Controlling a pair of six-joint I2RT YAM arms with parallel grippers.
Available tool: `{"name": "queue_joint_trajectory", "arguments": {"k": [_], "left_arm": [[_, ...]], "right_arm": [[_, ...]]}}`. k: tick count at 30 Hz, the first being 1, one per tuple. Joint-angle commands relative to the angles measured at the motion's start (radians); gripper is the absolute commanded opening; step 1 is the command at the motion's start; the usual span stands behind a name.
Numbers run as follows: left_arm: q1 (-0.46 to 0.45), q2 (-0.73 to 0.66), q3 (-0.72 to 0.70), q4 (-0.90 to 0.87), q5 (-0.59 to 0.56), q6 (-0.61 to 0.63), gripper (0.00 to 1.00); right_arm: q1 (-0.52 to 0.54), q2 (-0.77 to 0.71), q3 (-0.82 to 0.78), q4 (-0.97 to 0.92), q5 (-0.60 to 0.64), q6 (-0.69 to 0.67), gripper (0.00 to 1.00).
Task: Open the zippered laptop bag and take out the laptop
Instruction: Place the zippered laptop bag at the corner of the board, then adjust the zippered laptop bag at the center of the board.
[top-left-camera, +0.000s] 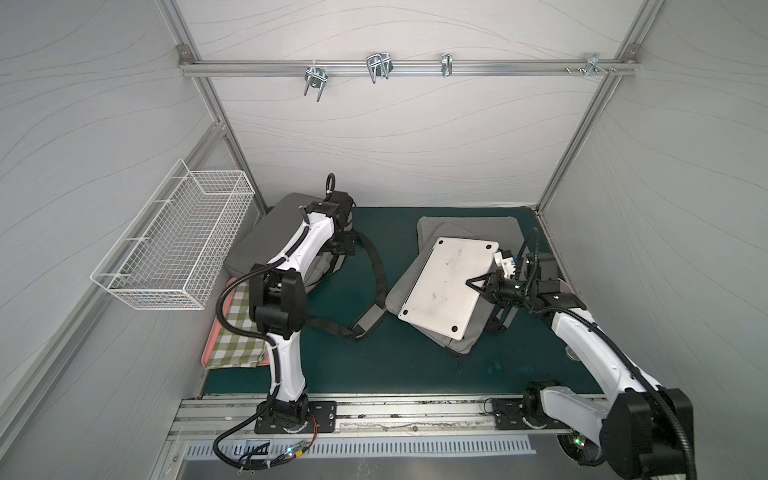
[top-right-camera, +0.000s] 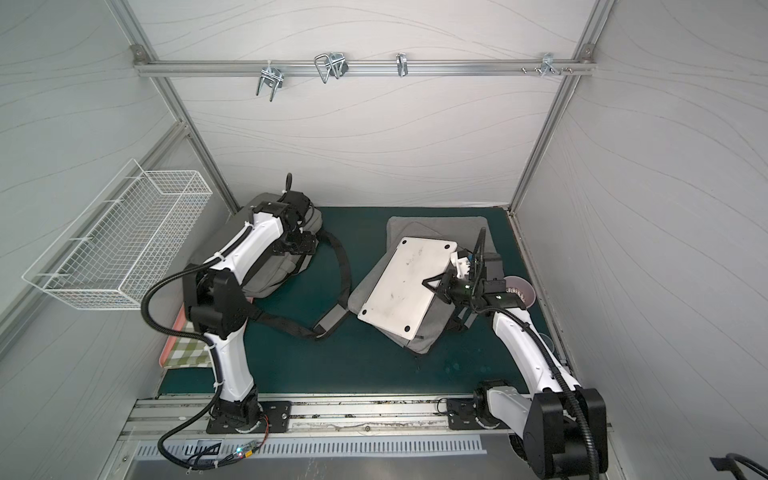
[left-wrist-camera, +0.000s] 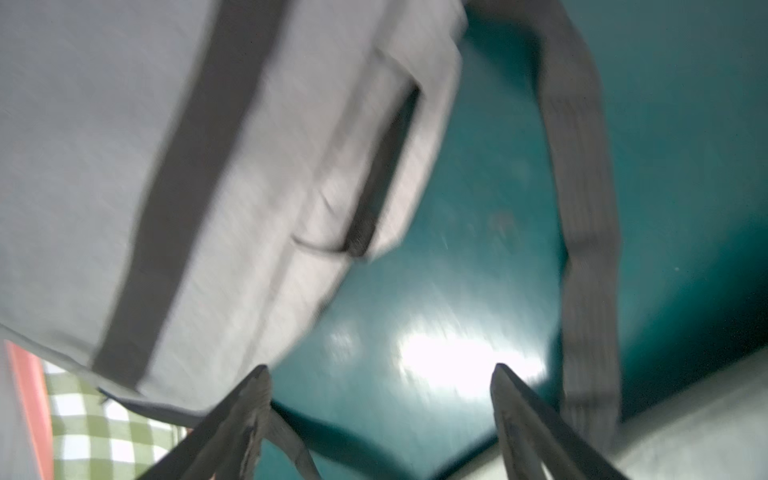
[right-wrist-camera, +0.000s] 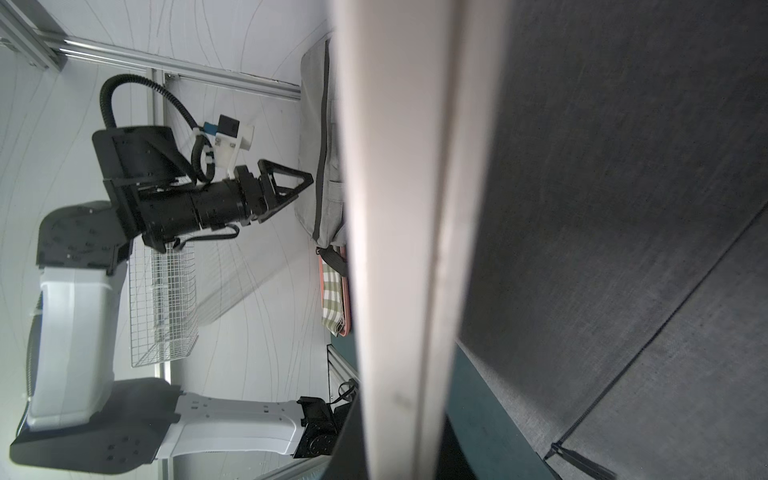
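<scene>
**A:** Where is the laptop (top-left-camera: 449, 282)?

**B:** Out of the bag, underside up, held up askew above the grey zippered bag (top-left-camera: 465, 338) on the right of the table (top-left-camera: 415, 370). My right pincer (top-left-camera: 471, 284) is clenched on its right edge.

**A:** And your left pincer (left-wrist-camera: 380, 370)?

**B:** Released. Its fingers (left-wrist-camera: 253, 395) are spread with nothing between them, over the far left of the table just beside the grey strapped bag (top-left-camera: 257, 241). That bag's black strap (top-left-camera: 380, 274) loops toward the middle.
</scene>
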Motion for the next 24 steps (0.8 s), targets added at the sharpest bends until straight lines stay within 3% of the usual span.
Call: {"name": "queue_joint_trajectory", "arguments": {"k": [1, 8, 14, 18, 24], "left_arm": [[-0.062, -0.1, -0.177, 0.063, 0.127, 0.041, 0.84], [-0.139, -0.254, -0.479, 0.168, 0.298, 0.05, 0.83], [-0.177, -0.232, -0.627, 0.279, 0.358, 0.08, 0.81], [-0.189, -0.184, -0.622, 0.317, 0.32, 0.087, 0.78], [-0.253, -0.105, -0.581, 0.306, 0.155, 0.085, 0.73]], "right_arm": [[0.006, -0.031, 0.065, 0.119, -0.101, -0.023, 0.0], [0.001, -0.05, 0.056, 0.105, -0.106, -0.037, 0.0], [0.0, -0.059, 0.049, 0.095, -0.108, -0.046, 0.0], [0.0, -0.066, 0.045, 0.09, -0.105, -0.046, 0.0], [-0.001, -0.067, 0.042, 0.084, -0.096, -0.051, 0.0]]}}
